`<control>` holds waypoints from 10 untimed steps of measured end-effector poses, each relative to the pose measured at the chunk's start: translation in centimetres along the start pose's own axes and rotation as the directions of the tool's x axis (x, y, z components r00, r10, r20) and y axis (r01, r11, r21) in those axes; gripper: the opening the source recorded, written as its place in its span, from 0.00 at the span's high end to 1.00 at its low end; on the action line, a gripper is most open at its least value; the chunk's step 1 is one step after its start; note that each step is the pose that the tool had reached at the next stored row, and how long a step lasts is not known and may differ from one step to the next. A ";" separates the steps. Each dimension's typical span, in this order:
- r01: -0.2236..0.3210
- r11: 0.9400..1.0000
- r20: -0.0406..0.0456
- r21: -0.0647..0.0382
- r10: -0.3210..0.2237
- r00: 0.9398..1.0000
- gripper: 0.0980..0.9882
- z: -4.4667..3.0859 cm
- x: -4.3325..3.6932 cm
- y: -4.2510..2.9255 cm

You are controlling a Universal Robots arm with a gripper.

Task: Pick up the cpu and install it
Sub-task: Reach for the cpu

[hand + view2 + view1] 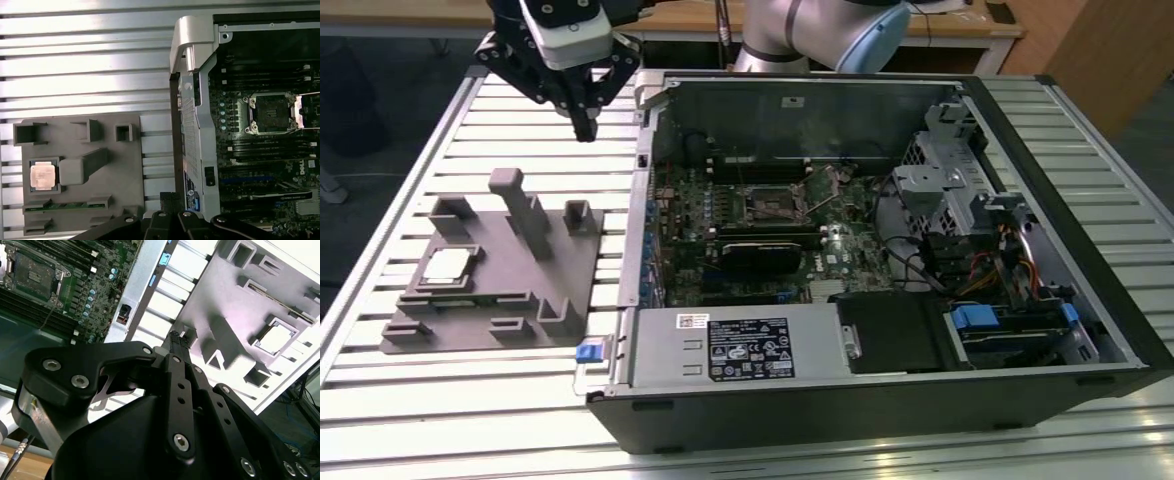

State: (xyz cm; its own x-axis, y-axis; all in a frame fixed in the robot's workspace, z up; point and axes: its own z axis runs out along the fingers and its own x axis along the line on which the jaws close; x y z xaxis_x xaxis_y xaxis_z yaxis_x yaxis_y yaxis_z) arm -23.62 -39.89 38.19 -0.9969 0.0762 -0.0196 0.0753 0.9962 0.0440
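The cpu (450,264) is a small pale silver square lying flat in a recess of the grey plastic tray (520,310) on the exterior view's left. It also shows in the first wrist view as the cpu (42,176) and in the second wrist view as the cpu (275,340). My gripper (583,128) hangs above the slatted table beyond the tray, beside the computer case's far left corner. Its black fingers (175,340) are shut together with nothing between them. The open socket (770,203) sits on the motherboard inside the case, and the socket (271,113) looks bare in the first wrist view.
The open black computer case (1067,200) lies on its side on the slatted metal table (400,400). It holds a power supply (740,345), drive cages and cables on the exterior view's right. The tray carries upright grey posts (527,215). Its metal side wall (192,75) stands between tray and motherboard.
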 end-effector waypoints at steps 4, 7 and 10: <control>0.000 1.000 0.000 0.000 0.000 1.000 0.99 0.03 0.36 -0.03; 0.000 1.000 0.000 0.000 0.000 1.000 0.99 0.05 0.61 -0.05; 0.000 1.000 0.000 0.000 0.000 1.000 0.99 0.08 0.82 -0.07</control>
State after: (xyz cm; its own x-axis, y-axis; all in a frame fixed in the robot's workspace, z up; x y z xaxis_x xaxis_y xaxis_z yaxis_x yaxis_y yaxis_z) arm -24.44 -39.89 38.09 -0.9969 0.0762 -0.0191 0.0753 0.9962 0.0439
